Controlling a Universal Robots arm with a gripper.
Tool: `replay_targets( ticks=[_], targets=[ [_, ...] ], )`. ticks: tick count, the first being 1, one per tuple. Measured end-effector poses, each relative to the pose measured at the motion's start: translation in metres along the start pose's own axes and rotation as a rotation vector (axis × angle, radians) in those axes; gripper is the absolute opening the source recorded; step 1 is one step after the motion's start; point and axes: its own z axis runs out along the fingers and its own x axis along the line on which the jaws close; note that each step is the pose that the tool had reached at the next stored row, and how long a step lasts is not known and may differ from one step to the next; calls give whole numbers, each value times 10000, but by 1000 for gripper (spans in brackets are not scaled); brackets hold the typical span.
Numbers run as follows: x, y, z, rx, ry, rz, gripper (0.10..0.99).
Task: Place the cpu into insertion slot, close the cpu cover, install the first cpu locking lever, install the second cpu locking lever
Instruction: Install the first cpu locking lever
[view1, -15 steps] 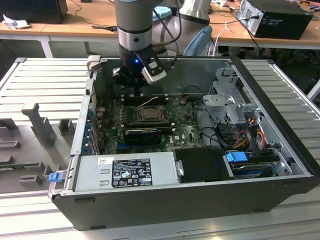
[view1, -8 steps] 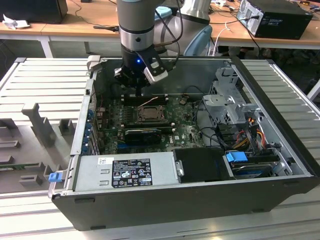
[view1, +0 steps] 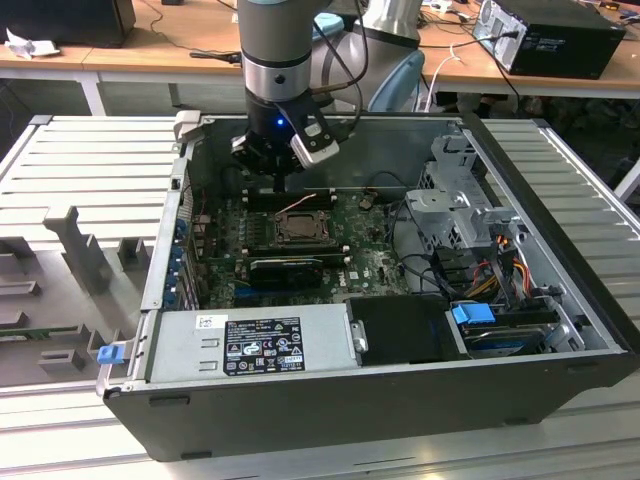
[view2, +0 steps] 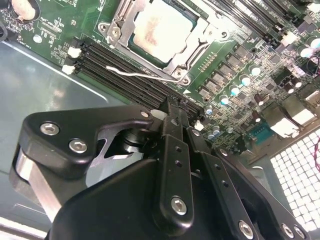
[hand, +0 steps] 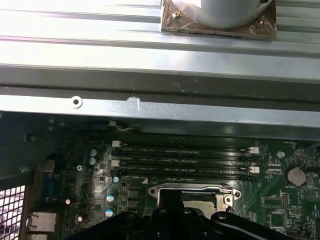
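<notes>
While the pincer (view2: 172, 107) hangs closed and empty, the cpu (view2: 162, 30) sits under the cpu cover (view2: 197, 42).

Labels with print too small to read

A black and white sticker (view1: 262, 345) sits on the grey metal power box (view1: 250, 345) in the exterior view, beside a small white sticker (view1: 209, 322). Tiny white marks dot the green circuit board (view2: 65, 25) in both wrist views. No words or numbers can be read.
</notes>
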Motion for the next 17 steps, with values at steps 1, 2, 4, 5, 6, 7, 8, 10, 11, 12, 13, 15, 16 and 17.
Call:
replay_targets(
  ticks=[1, 2, 4, 5, 6, 7, 8, 10, 11, 12, 13, 15, 16, 17],
  targets=[
    [-5, 0, 0, 1, 0, 0, 106],
    [-8, 0, 1, 2, 0, 1, 106],
    [-13, -1, 1, 2, 0, 1, 106],
    [-15, -1, 1, 3, 0, 0, 106],
    [-18, -1, 1, 3, 0, -1, 106],
    [-21, -1, 1, 3, 0, 1, 106],
    [-22, -1, 1, 2, -1, 1, 106],
    [-25, -1, 1, 3, 0, 0, 106],
    [-26, -1, 1, 2, 0, 0, 106],
    [-27, -1, 2, 2, -1, 1, 106],
    [-28, -1, 1, 3, 0, 1, 106],
    [-30, -1, 2, 2, 0, 0, 106],
    [-31, -1, 2, 2, 0, 0, 106],
    [-33, -2, 2, 2, -1, -1, 106]
  ],
)
